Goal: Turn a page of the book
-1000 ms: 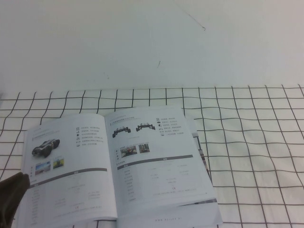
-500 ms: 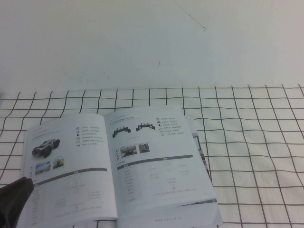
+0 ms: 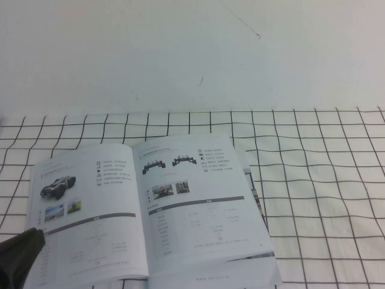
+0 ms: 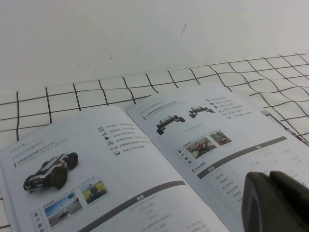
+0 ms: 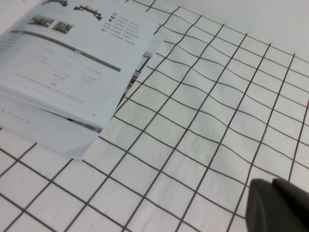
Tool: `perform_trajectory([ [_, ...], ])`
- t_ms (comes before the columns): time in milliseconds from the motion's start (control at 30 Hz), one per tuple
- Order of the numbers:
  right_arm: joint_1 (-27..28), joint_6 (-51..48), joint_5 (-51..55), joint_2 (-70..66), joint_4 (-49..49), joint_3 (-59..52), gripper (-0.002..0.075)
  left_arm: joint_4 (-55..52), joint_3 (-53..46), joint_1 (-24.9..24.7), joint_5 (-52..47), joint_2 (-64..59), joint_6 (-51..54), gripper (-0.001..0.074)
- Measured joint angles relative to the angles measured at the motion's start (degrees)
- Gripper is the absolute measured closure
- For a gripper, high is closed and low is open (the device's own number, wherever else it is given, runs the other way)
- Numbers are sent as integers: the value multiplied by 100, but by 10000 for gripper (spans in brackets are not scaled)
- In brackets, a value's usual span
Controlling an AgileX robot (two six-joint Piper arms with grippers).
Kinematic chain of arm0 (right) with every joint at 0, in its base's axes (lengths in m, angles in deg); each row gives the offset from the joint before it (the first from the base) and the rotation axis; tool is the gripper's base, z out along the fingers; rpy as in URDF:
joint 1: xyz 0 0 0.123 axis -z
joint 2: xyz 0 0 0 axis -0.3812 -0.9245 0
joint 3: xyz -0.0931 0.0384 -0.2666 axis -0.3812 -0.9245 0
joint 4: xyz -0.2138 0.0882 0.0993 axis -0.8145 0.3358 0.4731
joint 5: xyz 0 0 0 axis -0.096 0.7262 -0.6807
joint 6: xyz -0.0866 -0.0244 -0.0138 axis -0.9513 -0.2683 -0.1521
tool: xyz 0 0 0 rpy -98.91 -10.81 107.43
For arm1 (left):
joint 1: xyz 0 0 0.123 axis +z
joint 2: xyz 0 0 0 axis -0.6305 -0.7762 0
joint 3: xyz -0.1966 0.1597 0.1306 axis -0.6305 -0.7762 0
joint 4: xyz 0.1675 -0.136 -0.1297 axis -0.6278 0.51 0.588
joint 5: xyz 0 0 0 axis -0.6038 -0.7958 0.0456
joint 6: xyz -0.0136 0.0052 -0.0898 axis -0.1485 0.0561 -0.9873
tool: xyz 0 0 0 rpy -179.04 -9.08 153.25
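Glossy book (image 3: 150, 211) open flat; left gripper (image 4: 276, 203) over it, right gripper (image 5: 279, 207) beside; jaws unclear.

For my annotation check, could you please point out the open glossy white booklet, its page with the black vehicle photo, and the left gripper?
book (image 3: 198, 198), high view, right-hand page.
page (image 3: 90, 205), high view, page middle.
left gripper (image 3: 18, 256), high view, dark body.

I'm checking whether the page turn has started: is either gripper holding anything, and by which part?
Nothing held. The left gripper hangs above the open book; the right gripper is over the grid cloth.
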Motion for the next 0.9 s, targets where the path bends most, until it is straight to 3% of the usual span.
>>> perform_trajectory([
  [167,0,14,0,0,0,0,726,-62,-29,0,65,66,0,737],
  [567,0,14,0,0,0,0,726,-852,-1469,941,547,1841,444,737],
  [900,0,35,0,0,0,-10,726,-1177,-1679,1188,-516,2294,-181,737],
])
